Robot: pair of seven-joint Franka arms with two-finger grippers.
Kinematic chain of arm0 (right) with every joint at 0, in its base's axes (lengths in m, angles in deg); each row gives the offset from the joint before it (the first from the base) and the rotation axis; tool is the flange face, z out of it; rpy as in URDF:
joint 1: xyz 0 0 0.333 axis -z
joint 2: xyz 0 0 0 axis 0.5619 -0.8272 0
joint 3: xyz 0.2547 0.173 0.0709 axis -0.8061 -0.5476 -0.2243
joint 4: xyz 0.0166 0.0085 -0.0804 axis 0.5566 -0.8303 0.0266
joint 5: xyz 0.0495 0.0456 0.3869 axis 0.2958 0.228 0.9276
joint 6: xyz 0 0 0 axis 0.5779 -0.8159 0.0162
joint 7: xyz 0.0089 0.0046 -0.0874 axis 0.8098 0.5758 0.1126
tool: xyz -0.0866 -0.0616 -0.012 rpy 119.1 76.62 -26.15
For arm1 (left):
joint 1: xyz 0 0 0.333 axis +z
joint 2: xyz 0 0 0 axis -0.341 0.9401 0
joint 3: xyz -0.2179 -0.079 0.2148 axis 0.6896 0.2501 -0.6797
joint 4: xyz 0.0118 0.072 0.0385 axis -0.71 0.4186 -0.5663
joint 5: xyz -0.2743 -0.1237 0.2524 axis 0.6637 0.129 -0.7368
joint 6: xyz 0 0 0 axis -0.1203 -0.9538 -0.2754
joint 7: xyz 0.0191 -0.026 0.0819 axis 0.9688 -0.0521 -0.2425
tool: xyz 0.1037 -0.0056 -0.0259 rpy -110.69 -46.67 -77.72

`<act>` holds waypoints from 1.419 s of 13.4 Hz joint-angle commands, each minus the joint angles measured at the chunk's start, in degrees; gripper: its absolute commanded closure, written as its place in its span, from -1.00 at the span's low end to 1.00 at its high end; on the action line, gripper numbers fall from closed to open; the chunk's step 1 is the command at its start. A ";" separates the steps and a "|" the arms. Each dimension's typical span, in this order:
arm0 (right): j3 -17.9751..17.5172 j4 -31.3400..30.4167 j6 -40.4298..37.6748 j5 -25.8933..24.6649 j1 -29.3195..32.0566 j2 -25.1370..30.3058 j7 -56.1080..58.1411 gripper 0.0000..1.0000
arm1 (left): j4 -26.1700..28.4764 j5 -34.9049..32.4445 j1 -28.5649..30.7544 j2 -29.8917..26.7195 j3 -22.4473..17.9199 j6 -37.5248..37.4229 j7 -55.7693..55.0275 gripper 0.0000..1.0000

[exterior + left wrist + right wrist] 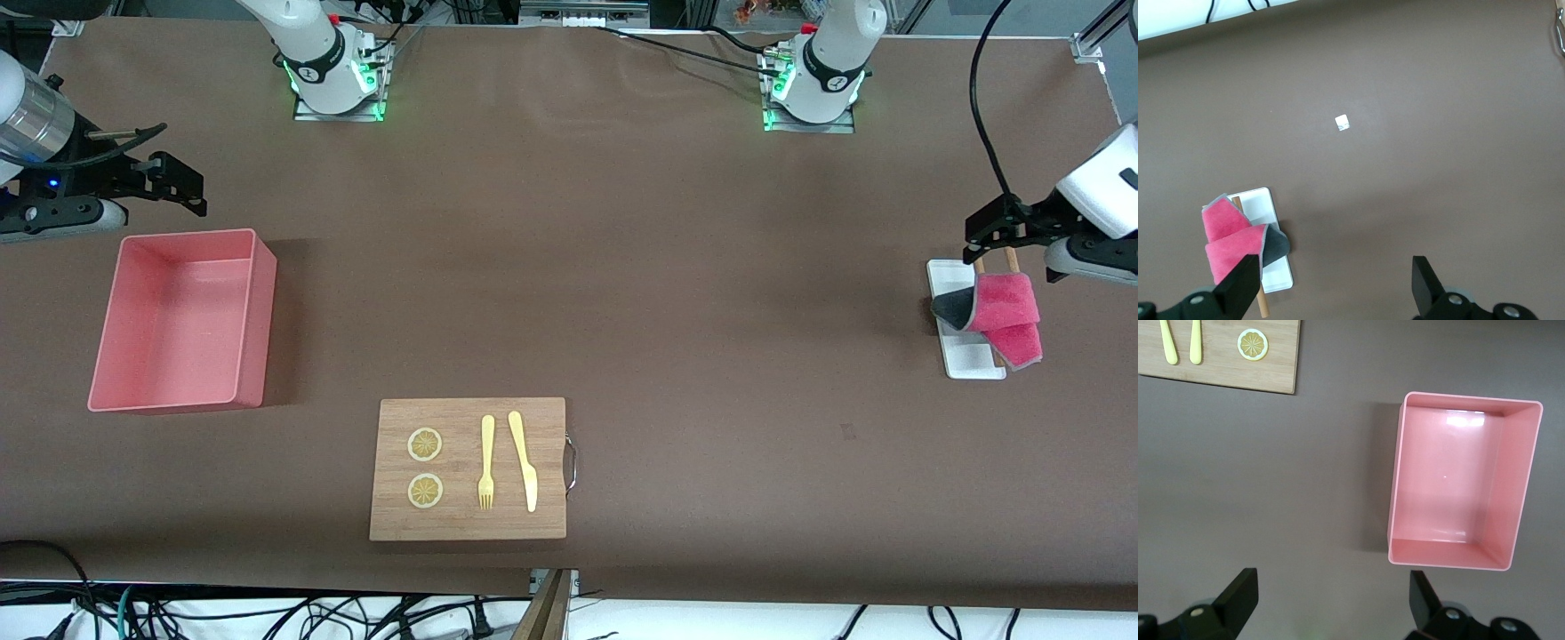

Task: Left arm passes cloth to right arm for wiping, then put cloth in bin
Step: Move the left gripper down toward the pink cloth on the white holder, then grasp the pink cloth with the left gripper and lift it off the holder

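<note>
My right gripper (182, 187) hangs open, empty, over surface by the empty bin (116, 293), waiting. Left gripper (991, 233) open above cloth (1000, 316), which lies on the tray (965, 360). Step: pickup not yet done. Next: drop, pinch cloth.

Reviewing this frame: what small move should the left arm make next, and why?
Probably lower the left gripper onto the cloth: its fingers are open and empty, and the cloth lies ungrasped on the white tray. The right gripper waits open by the bin.

Brown table cover (676, 267) (faintly creased); cables (267, 613) along white floor edge.
</note>
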 commanded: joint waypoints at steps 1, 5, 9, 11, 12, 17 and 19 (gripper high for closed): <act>-0.02 1.17 -1.18 -0.81 -0.28 -0.21 0.30 -0.99 | -1.85 -1.26 -0.64 1.63 0.13 -1.28 -0.15 -1.00; -0.02 1.17 -1.18 -0.81 -0.28 -0.21 0.30 -0.99 | -1.85 -1.44 -0.82 3.03 0.31 -1.02 0.11 -1.00; -0.02 1.17 -1.18 -0.81 -0.28 -0.21 0.30 -0.99 | -1.59 -3.71 -0.21 6.11 0.40 -0.85 0.38 -1.00; -0.02 1.17 -1.18 -0.81 -0.28 -0.21 0.30 -0.99 | -0.10 -6.18 -0.29 7.43 0.31 -2.59 1.95 -1.00; -0.02 1.17 -1.18 -0.81 -0.28 -0.21 0.30 -0.99 | -0.10 -6.18 0.05 9.00 0.31 -4.26 3.53 -1.00; -0.02 1.17 -1.18 -0.81 -0.19 -0.21 0.30 -0.99 | 1.65 -13.20 -0.29 14.81 0.31 -7.00 6.61 -1.00; -0.02 1.17 -1.18 -0.81 -0.28 -0.21 0.30 -0.99 | 6.56 -17.41 -0.03 15.78 0.31 -4.30 6.62 -1.00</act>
